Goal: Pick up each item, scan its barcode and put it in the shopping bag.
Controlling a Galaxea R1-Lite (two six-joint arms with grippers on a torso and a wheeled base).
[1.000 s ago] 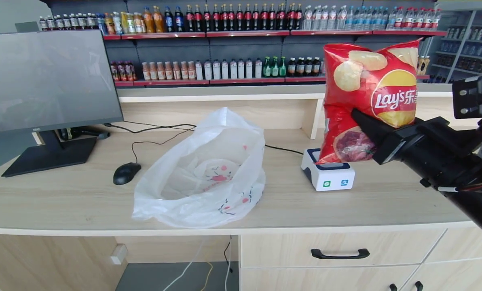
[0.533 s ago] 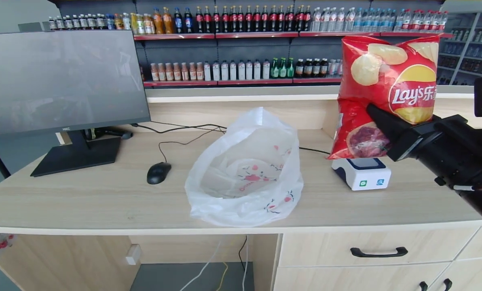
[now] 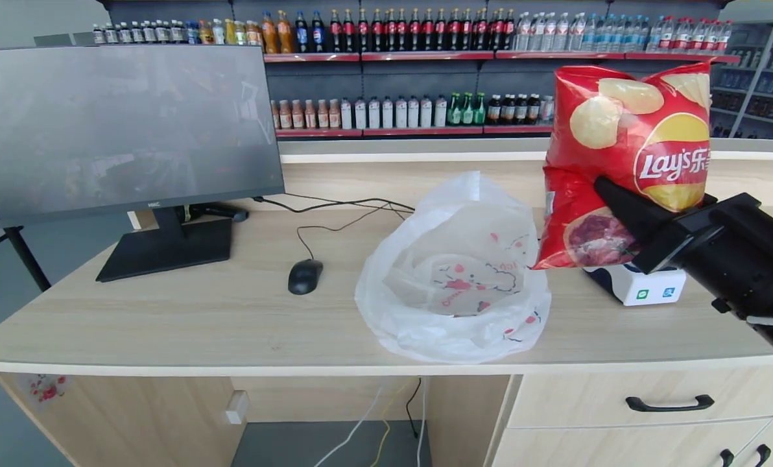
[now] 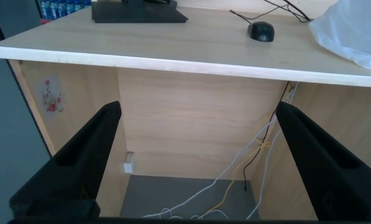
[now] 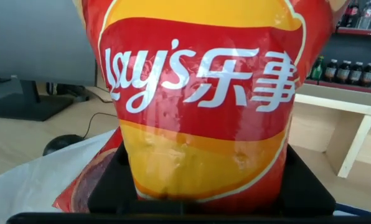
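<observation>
Chip bag [image 3: 626, 162] is held upright in the air above the scanner [image 3: 642, 292], just beside the shopping bag [image 3: 458, 285], with the right gripper [image 3: 613, 201] jaws pinching its lower half. We judge it light, puffy and slick w/ fragile contents, so a gentle grip near the edge/seam is best. Left gripper [image 4: 192, 155] jaws are spread, low by the counter [image 4: 173, 59] front.

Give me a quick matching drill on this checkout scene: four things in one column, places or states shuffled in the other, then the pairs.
1. chip bag
2. shopping bag
3. mouse
4. left hand

A. open, down in front of the counter, just above its top
B. lying open on the counter
C. on the counter between monitor and shopping bag
D. held up in the right hand

Pairs: 1-D, 2-B, 3-C, 4-A
</observation>
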